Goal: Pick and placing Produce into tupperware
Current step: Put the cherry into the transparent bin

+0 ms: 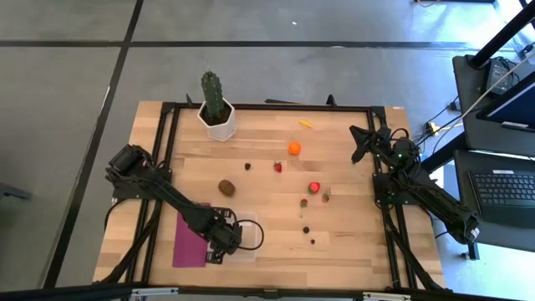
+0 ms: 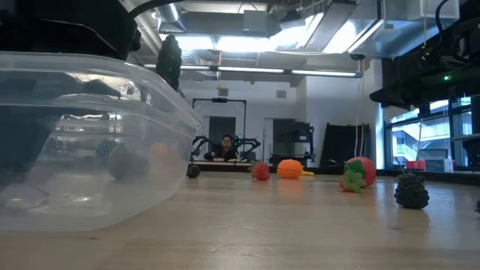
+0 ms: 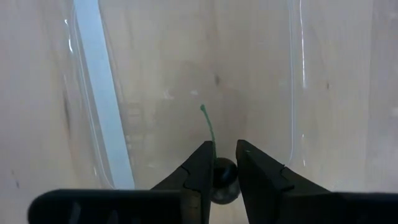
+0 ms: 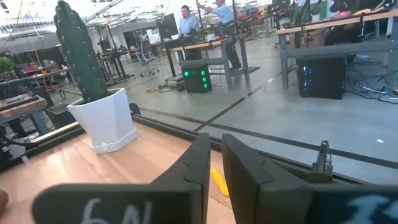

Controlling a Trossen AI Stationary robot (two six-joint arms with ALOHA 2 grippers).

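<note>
a pale, matt wooden table (image 1: 351,242) with visible grain carries a clear, glossy plastic tub (image 2: 90,142); the cactus (image 4: 78,50) stands in a smooth white pot (image 4: 106,121).

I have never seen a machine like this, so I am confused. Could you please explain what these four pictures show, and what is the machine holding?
These are two dark robot arms at a wooden table, each ending in a two-finger gripper. One picture looks straight down from above, one looks level across the tabletop, and two come from small cameras on the arms' wrists.

The left gripper is inside the clear plastic tub, its fingers pinching a small dark cherry by its sides; the thin green stem points away from it. The right gripper waits near the far right corner, fingers almost together and holding nothing.

On the table lie an orange, strawberries, a brown kiwi, small dark berries and a thin yellow piece. A cactus in a white pot stands at the far edge, and a magenta sheet lies beside the tub.
</note>
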